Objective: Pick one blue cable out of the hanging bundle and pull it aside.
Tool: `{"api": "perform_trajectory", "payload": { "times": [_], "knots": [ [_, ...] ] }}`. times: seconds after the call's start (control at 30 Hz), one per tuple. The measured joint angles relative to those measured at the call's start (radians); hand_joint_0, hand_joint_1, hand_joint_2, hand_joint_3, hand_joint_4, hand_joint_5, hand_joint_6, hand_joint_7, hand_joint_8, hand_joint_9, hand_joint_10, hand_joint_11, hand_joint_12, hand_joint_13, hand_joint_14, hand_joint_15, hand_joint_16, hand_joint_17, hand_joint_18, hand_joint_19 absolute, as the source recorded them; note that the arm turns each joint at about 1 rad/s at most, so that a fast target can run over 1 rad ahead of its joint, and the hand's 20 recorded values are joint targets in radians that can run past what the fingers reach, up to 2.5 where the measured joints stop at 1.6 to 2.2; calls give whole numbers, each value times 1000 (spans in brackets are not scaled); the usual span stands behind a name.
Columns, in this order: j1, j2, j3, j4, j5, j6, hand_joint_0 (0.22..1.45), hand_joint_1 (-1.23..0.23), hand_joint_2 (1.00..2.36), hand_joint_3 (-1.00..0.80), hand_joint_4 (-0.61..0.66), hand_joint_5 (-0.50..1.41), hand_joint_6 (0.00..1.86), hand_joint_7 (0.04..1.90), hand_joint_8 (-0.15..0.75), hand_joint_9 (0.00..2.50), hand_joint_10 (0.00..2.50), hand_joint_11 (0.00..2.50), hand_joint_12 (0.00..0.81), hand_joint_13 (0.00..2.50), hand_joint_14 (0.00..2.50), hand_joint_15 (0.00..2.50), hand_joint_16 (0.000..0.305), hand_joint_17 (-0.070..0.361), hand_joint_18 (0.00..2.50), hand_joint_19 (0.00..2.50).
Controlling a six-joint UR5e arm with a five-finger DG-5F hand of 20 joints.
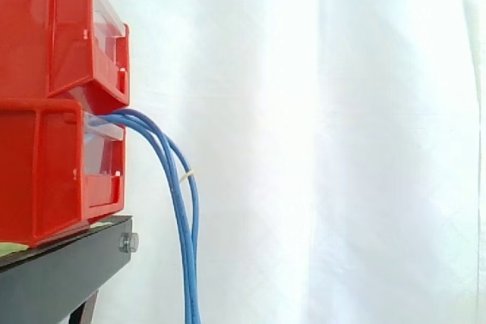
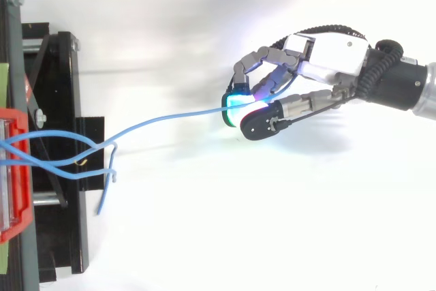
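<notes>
Blue cable [image 2: 163, 122], one strand: runs from the red bin [image 2: 20, 216] at left across to the right and ends in the hand [image 2: 306, 59].
Hand: curled, with glowing fingertips [image 2: 236, 103] and thumb pinching the strand. The strand runs on well past the fingertips towards the palm.
Bundle [image 1: 182, 218]: other blue strands hang from the lower bin beside the black stand [image 1: 61, 271].
Risks: the strands cross near the stand, so further pull could drag neighbours along, and the pinch could let the cable slip free.

Bright, softly folded white curtain [image 1: 342, 142] behind; black stand [image 1: 53, 282] at lower left
</notes>
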Motion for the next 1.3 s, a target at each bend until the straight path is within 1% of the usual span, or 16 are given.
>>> {"api": "perform_trajectory", "payload": {
  "times": [0.17, 0.2, 0.23, 0.27, 0.3, 0.4, 0.47, 0.5, 0.53, 0.67, 0.77, 0.87, 0.9, 1.0, 1.03, 1.3],
  "knots": [
    [0, 0, 0, 0, 0, 0, 516, -623, 1006, -437, 53, -112, 841, 1112, 274, 1132, 20, 658, 330, 820, 16, 471, 32, 73, 577, 477],
    [0, 0, 0, 0, 0, 0, 499, -572, 1002, -471, 62, -109, 830, 1062, 272, 1136, 20, 657, 335, 823, 16, 465, 34, 75, 585, 472],
    [0, 0, 0, 0, 0, 0, 492, -543, 1000, -490, 76, -103, 812, 1057, 276, 1140, 18, 650, 336, 826, 16, 463, 34, 76, 587, 467],
    [0, 0, 0, 0, 0, 0, 489, -507, 1000, -500, 82, -95, 784, 1078, 274, 1142, 19, 634, 336, 826, 17, 458, 34, 77, 587, 464],
    [0, 0, 0, 0, 0, 0, 495, -416, 1000, -500, 84, -84, 753, 1093, 273, 1149, 18, 625, 332, 828, 16, 465, 34, 77, 580, 478],
    [0, 0, 0, 0, 0, 0, 556, -320, 1002, -470, 46, -66, 698, 1232, 263, 1170, 22, 630, 316, 835, 18, 465, 30, 69, 585, 508],
    [0, 0, 0, 0, 0, 0, 579, -378, 1009, -392, 72, -64, 710, 1232, 262, 1177, 19, 640, 309, 842, 17, 467, 30, 66, 588, 502],
    [0, 0, 0, 0, 0, 0, 588, -455, 1014, -330, 77, -68, 721, 1275, 266, 1178, 21, 642, 306, 844, 17, 462, 29, 66, 593, 497],
    [0, 0, 0, 0, 0, 0, 592, -506, 1017, -282, 84, -74, 738, 1270, 271, 1176, 21, 636, 310, 841, 19, 468, 29, 66, 596, 497],
    [0, 0, 0, 0, 0, 0, 582, -560, 1021, -173, 72, -92, 791, 1270, 272, 1164, 19, 651, 309, 838, 17, 471, 30, 67, 596, 496],
    [0, 0, 0, 0, 0, 0, 583, -579, 1021, -151, 84, -109, 840, 1190, 285, 1165, 19, 660, 325, 845, 16, 459, 32, 72, 610, 485],
    [0, 0, 0, 0, 0, 0, 584, -587, 1020, -158, 97, -116, 848, 1172, 281, 1147, 19, 669, 324, 841, 17, 469, 32, 71, 610, 484],
    [0, 0, 0, 0, 0, 0, 581, -601, 1021, -157, 100, -118, 847, 1199, 269, 1138, 19, 661, 319, 828, 17, 469, 30, 68, 597, 482],
    [0, 0, 0, 0, 0, 0, 579, -624, 1022, -118, 108, -120, 855, 1277, 280, 1134, 21, 684, 325, 831, 17, 479, 31, 70, 602, 475],
    [0, 0, 0, 0, 0, 0, 583, -637, 1021, -107, 103, -121, 874, 1236, 286, 1136, 24, 688, 333, 836, 18, 470, 33, 73, 611, 466],
    [0, 0, 0, 0, 0, 0, 599, -658, 1022, -76, 93, -114, 899, 1233, 289, 1162, 19, 698, 333, 852, 19, 485, 32, 72, 615, 433]
  ]
}}
